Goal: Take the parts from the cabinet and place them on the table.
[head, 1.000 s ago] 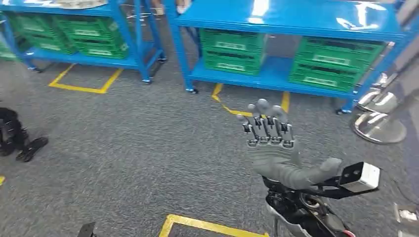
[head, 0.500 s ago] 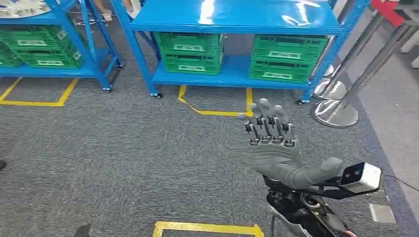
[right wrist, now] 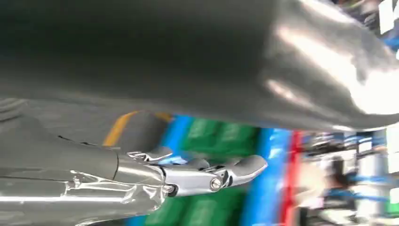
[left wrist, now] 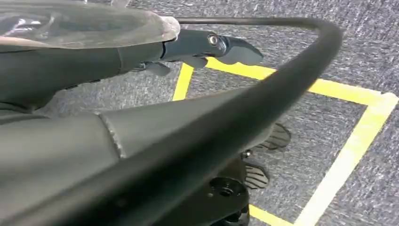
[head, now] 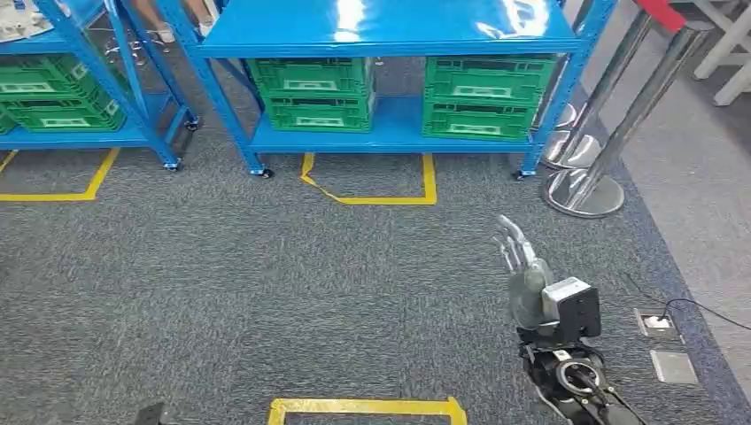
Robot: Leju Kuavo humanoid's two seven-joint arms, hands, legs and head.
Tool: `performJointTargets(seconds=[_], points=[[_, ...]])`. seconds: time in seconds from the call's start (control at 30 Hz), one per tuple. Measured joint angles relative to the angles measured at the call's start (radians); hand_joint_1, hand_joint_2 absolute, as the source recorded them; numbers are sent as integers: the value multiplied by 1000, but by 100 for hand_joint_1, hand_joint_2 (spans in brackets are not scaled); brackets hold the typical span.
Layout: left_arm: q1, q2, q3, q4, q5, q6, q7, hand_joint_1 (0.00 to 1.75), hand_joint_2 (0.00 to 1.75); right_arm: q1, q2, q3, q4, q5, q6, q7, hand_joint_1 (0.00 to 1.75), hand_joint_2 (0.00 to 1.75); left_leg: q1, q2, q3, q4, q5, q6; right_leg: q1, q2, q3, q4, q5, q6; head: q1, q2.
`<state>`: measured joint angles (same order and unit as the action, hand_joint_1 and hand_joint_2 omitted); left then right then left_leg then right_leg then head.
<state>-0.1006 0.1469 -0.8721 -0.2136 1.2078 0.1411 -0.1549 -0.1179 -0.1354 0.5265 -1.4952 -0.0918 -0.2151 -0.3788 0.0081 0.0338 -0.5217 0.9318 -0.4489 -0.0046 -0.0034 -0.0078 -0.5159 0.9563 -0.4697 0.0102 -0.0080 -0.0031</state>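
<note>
Blue rack, far left: a second rack (head: 133,71) at the frame edge, green bins (head: 53,88) on its low shelf, a pale tray of small parts (head: 18,19) just showing on top, too small to make out.
Yellow tape, left: a floor outline (head: 62,188) on grey carpet (head: 266,292) in front of that rack.
Cabinet, far centre: blue cabinet (head: 381,27) on castors, glossy top bare, two stacks of green crates (head: 398,93) side by side on the low shelf.
Tape, centre: one yellow box (head: 381,190) just in front of the cabinet, another (head: 367,409) at the near edge.
Left hand: left hand (left wrist: 207,47) low over carpet and yellow tape, fingers stretched out, holding nothing.
Right hand: right hand (head: 522,266) raised edge-on, well short of the cabinet, fingers (head: 512,241) straight and pointing far, palm carrying nothing.
Posts, far right: two chrome posts (head: 620,115) leaning up from round bases beside the cabinet.
Floor, near right: a socket plate (head: 657,324) with a cable, a blank plate (head: 673,367) just nearer.
</note>
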Motion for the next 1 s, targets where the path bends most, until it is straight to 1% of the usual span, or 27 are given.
performJointTargets(seconds=[0.07,0.13,0.2,0.33,0.53,0.63,0.67,0.8,1.0], points=[[0,1,0,0,7,0,-1,0,0,1,-12,-12,99,-42,-5,0,0,0,1,0,3,-3,1,-2,1,-1,1,0,-1,-4,-5,0],[0,1,0,0,10,0,-2,0,0,2,-23,-24,241,-89,8,-6,0,0,1,-1,3,-5,3,-6,2,-1,1,0,-2,-6,-8,0],[0,1,0,0,11,0,-2,0,0,-5,-29,-36,387,-126,26,-10,0,0,2,-2,3,-6,2,-13,2,-2,1,0,-2,-7,-9,0],[2,3,0,0,16,2,-3,0,0,3,-39,-57,654,-182,49,1,0,0,1,-2,3,-6,1,-15,2,-3,2,0,-2,-8,-9,0],[2,6,0,0,18,2,-3,0,0,7,-39,-73,894,-192,60,14,0,0,0,-1,3,-6,-1,-18,0,-3,1,0,-2,-7,-7,0],[2,8,1,0,27,4,-3,0,0,6,-39,-77,970,-194,64,66,0,0,-1,-1,3,-6,-1,-18,-1,-2,1,-1,-2,-7,-6,0],[2,8,1,0,31,6,-3,0,0,7,-39,-78,995,-194,66,81,0,175,-1,-1,3,-6,-1,-18,-1,-2,2,-1,-2,-7,-6,0],[2,10,2,0,37,13,3,0,0,21,-39,-78,1070,-205,70,122,0,175,-2,-1,3,-6,-1,-18,-2,-2,2,-1,-2,-7,-5,0],[2,11,1,0,42,18,3,0,0,35,-39,-78,1142,-214,69,130,0,175,-2,-1,4,-6,-1,-18,-2,-2,2,-1,-2,-7,-5,0]])
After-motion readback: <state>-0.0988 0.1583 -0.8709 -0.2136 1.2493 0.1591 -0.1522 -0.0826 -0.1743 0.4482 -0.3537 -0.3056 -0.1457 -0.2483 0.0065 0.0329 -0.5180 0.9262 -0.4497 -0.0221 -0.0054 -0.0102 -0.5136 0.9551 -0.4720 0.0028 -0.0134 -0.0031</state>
